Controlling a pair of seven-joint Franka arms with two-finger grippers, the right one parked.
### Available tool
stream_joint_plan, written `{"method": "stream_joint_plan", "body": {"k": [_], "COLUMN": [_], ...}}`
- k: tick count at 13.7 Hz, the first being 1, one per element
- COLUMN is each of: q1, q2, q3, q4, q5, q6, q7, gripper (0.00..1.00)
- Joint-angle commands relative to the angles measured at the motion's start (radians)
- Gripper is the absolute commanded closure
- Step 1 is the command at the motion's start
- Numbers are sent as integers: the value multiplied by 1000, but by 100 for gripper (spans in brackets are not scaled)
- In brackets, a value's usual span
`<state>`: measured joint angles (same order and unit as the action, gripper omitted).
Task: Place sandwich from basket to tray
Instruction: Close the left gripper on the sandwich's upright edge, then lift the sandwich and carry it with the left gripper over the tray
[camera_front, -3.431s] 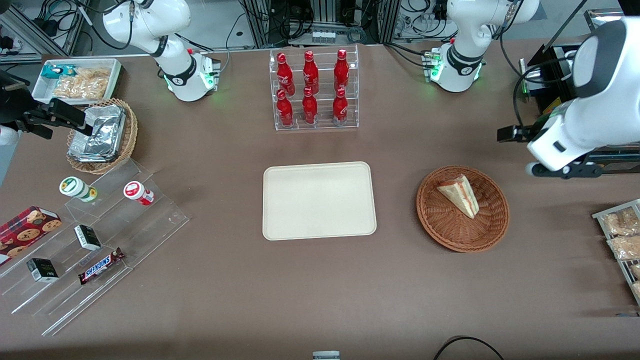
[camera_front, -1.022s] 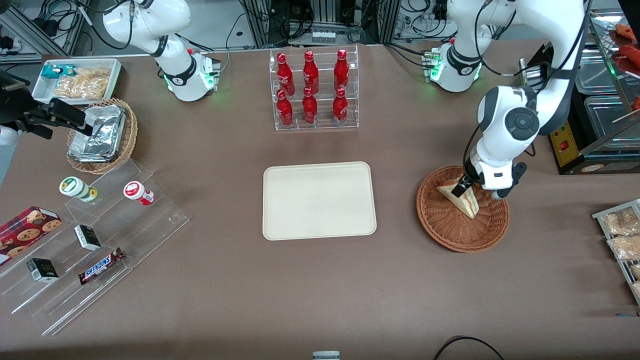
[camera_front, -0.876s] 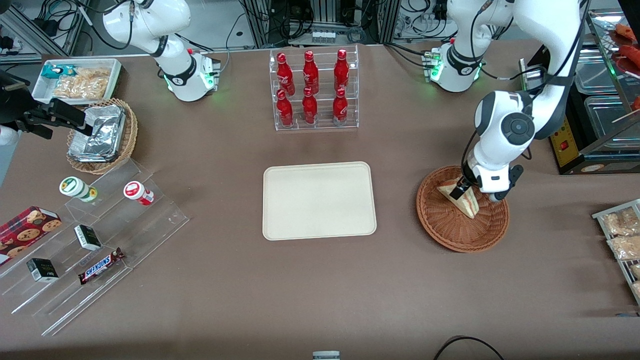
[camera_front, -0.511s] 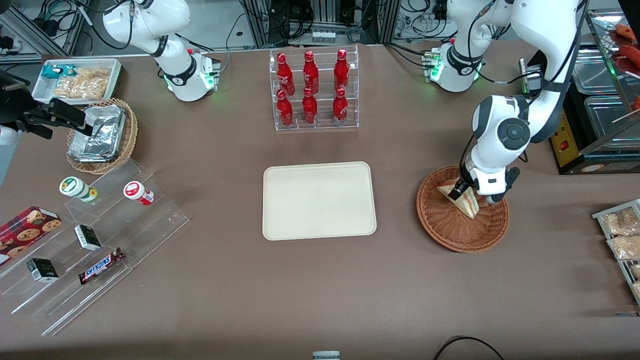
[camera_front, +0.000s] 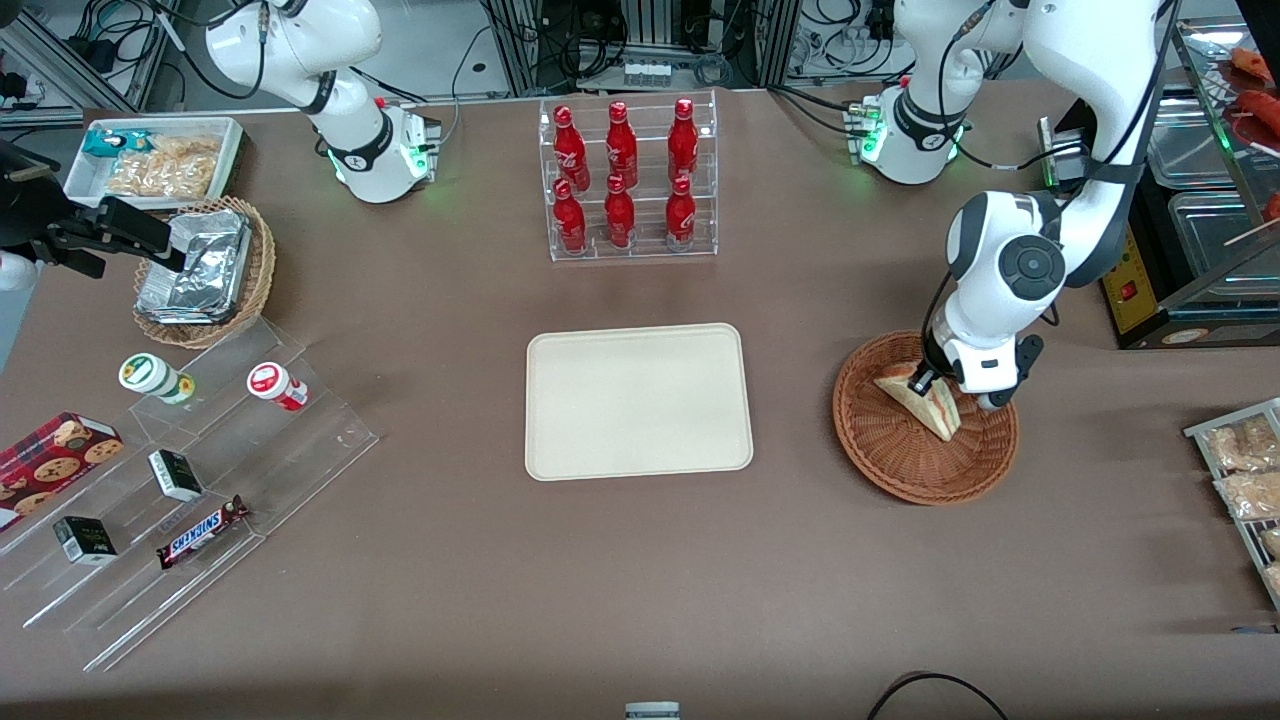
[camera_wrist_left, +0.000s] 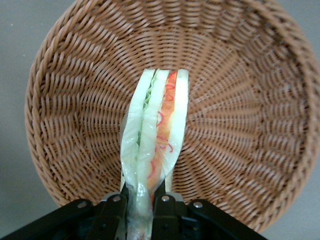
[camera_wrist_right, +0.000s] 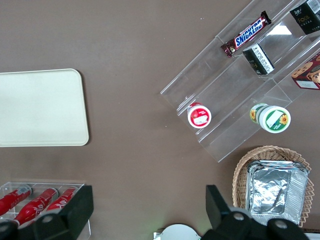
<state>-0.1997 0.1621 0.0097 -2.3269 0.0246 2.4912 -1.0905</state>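
Sandwich (camera_front: 922, 400) in the reddish-brown basket (camera_front: 925, 460), standing on edge, filling layers facing up toward the wrist camera (camera_wrist_left: 156, 145). Pinched at its wide end by the claw (camera_front: 928, 381), fingers (camera_wrist_left: 116, 212) pressed against both bread faces. Basket resting on the brown surface (camera_front: 620, 580), toward the working arm's end. Cream tray (camera_front: 638, 401) well apart, mid-surface, nearer the front camera than the rack of red bottles (camera_front: 626, 178).

Glossy white rounded arm links, grey joint discs, black cables, black end effector (camera_front: 930, 381), green base lights

Brown table (camera_front: 420, 600) w/ clear bottle rack (camera_front: 628, 180), acrylic snack steps (camera_front: 190, 480), cable clutter (camera_front: 650, 40) farther up.
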Motion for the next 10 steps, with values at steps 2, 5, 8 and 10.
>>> {"method": "stream_joint_plan", "body": {"k": [2,5,8,10], "q1": [-13,-40,-116,-165], "q2": [-15,-12,28,80], "q3": [3,-8,-31,-31], "q4": [128,279,346,411], "q5": [14,11,11,11], "q6": [-206,-495,-541,-540], "q7": [18,213,288,320], "gripper": [89,90,92,92]}}
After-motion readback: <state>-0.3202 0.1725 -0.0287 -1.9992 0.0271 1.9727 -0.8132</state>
